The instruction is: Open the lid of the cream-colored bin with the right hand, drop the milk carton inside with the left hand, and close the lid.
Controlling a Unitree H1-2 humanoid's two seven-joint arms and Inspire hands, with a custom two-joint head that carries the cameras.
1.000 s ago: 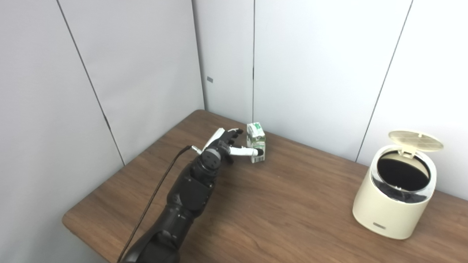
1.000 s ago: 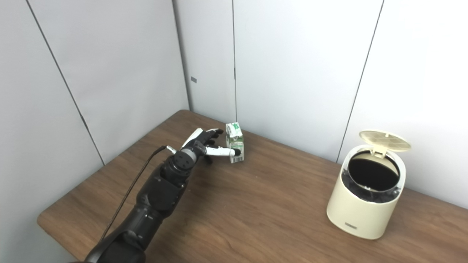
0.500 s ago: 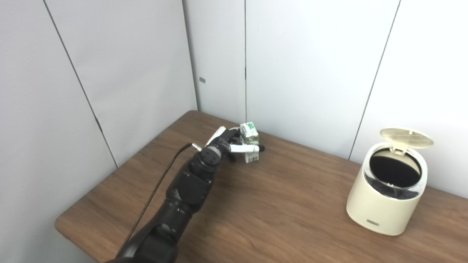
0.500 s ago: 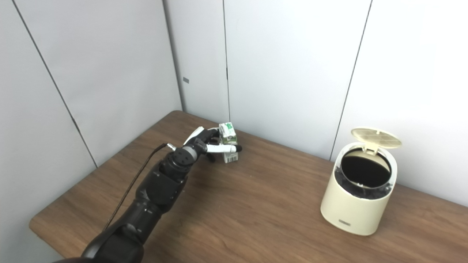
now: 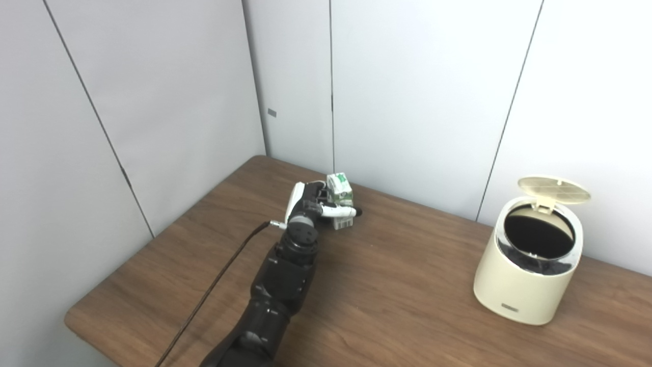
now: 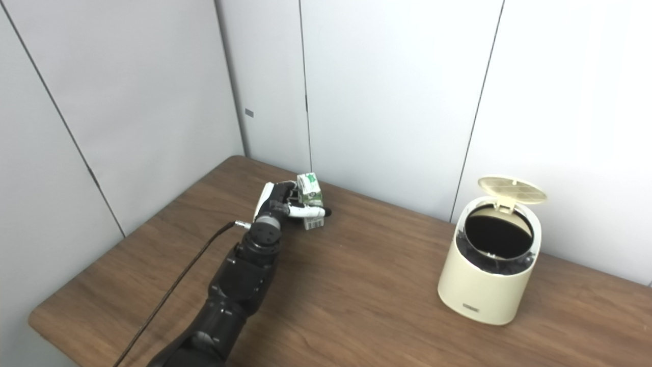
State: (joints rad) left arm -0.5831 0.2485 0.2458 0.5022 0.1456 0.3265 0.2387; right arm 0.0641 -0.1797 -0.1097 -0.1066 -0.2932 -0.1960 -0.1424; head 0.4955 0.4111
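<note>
One milk carton [image 5: 340, 201], green and white with a gabled top, stood at the far left part of the counter [image 5: 397, 285], near the wall corner. It leaned slightly, and whether its base rested fully on the wood could not be told. A barcode showed low on its near face.

One left robot hand [image 5: 317, 201], white-backed with dark fingers, was wrapped around the carton: the thumb [image 5: 344, 211] crossed the carton's front face, while the fingers lay behind it, mostly hidden. The hand was closed on the carton. Its black forearm [image 5: 285, 265] ran back toward the bottom edge, with a thin dark cable [image 5: 219, 275] trailing along the counter beside it.

One cream-colored bin [image 5: 530, 267], round, sat well apart from the carton at the right side of the counter. Its lid [image 5: 553, 186] stood raised on the rear hinge, ribbed underside showing, and the dark interior was exposed. A small label marked the lower front.

Right robot hand: outside both views.

Counter: brown wood grain with a rounded near-left corner. Pale wall panels [image 5: 168, 92] with dark seams enclosed the back and left.
</note>
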